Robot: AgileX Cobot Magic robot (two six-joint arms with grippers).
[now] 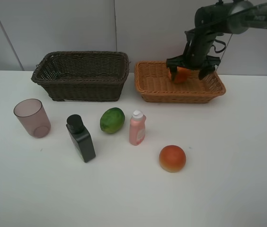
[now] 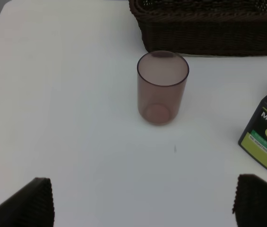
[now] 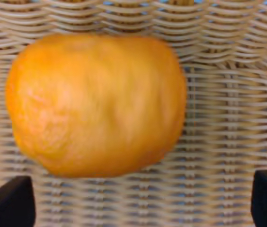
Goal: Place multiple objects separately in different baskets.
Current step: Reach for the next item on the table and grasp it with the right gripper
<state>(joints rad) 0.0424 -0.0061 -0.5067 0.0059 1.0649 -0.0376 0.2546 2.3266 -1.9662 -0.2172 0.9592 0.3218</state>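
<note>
Over the light tan basket (image 1: pixel 181 97), toward its back right: the right gripper (image 1: pixel 189 70), pointing down, jaws spread wide and gripping nothing. Between the 2 fingertips (image 3: pixel 8 203), clear of both in the right wrist view, the orange (image 3: pixel 95 104), slightly blurred against the pale weave; lying on the basket floor or just above it, cannot tell. From the high view, orange inside the tan basket's outline near the rear wall, partly hidden by the gripper. Just beside that basket, on its left, the deeper dark brown basket (image 1: pixel 76 87). Both at the far edge of the white table (image 1: pixel 228 189). In front of the baskets, 5 items in a loose row: at far left the translucent mauve cup (image 1: pixel 31 118), upright; next the blackish-green flat bottle (image 1: pixel 82 142) with black cap, upright; then the green oval fruit (image 1: pixel 112 120); just beside it the pink white-capped bottle (image 1: pixel 137 128), upright; furthest right and closest to the front, the red-orange round fruit (image 1: pixel 172 158). Seen only through its own wrist camera, the left gripper (image 2: pixel 143 205): jaws fully apart, nothing between them, above bare table short of the cup, with the dark basket's wall behind the cup and the flat bottle's green label off to 1 side.
</note>
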